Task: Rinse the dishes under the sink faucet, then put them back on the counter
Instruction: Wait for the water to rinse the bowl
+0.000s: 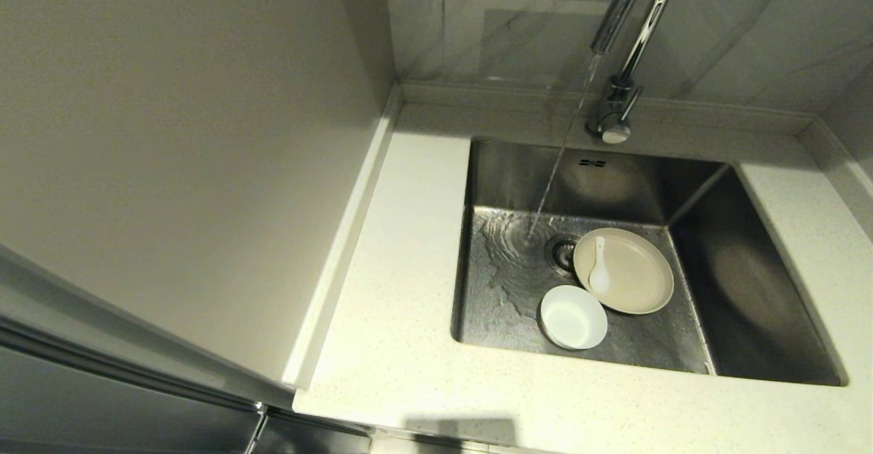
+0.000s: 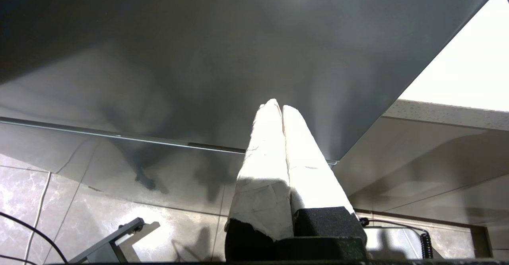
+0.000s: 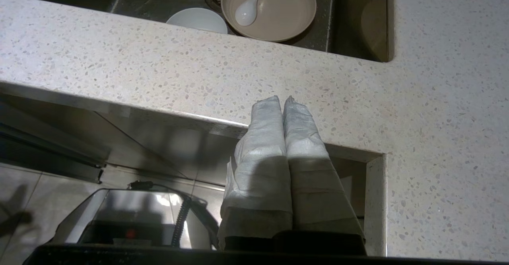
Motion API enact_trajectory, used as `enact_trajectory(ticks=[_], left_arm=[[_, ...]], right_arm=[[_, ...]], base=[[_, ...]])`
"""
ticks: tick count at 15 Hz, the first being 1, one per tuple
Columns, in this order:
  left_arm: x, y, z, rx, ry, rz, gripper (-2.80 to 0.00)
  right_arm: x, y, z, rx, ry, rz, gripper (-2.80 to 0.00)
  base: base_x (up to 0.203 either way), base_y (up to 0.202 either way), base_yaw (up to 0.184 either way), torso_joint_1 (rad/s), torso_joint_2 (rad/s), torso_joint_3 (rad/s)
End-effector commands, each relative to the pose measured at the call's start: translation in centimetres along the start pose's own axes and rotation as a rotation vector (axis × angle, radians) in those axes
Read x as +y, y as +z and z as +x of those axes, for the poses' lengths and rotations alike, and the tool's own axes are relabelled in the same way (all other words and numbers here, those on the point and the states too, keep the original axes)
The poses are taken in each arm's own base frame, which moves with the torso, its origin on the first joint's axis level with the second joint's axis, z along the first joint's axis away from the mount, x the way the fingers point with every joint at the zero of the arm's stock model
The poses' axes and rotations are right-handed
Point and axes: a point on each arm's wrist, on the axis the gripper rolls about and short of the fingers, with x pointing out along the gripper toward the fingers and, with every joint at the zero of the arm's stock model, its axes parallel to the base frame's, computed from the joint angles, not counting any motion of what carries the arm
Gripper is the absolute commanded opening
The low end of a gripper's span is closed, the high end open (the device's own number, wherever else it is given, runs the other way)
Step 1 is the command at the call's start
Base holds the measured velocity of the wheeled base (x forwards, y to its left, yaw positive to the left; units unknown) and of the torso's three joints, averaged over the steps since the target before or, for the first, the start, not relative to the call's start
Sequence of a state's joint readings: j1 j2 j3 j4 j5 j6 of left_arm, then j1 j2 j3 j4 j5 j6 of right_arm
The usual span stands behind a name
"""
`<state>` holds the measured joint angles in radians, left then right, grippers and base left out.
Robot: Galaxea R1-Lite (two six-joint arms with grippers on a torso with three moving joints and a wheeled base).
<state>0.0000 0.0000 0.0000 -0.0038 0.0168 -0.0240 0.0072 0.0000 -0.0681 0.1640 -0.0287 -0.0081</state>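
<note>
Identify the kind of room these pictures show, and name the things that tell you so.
Most likely a home kitchen. A deep stainless-steel sink is set into a speckled stone counter, a chrome gooseneck faucet runs water into it, and a plate, bowl and soup spoon lie in the basin.

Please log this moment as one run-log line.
faucet running | plate with spoon, bowl in sink | left hand, right hand shut, above counter height

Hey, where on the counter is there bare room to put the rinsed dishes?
The counter is bare left of the sink, up to the wall rim, and along its front edge. Crowded: the sink floor, where plate, spoon and bowl cluster by the drain.
</note>
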Motion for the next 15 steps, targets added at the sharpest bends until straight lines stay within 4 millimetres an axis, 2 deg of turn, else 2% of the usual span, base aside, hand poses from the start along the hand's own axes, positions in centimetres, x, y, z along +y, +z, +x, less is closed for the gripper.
enact_trajectory(ticks=[1, 15], left_arm=[[0.0, 0.0, -0.02, -0.004, 0.0, -0.001, -2.8], [0.0, 0.0, -0.02, -0.004, 0.0, -0.001, -2.8]], right_arm=[[0.0, 0.01, -0.01, 0.001, 0.0, 0.0, -2.8], [0.01, 0.01, 0.3, -0.05, 0.0, 0.002, -2.8]], base=[[0.0, 0.0, 0.0, 0.0, 0.0, 0.0], [0.0, 0.0, 0.0, 0.0, 0.0, 0.0]])
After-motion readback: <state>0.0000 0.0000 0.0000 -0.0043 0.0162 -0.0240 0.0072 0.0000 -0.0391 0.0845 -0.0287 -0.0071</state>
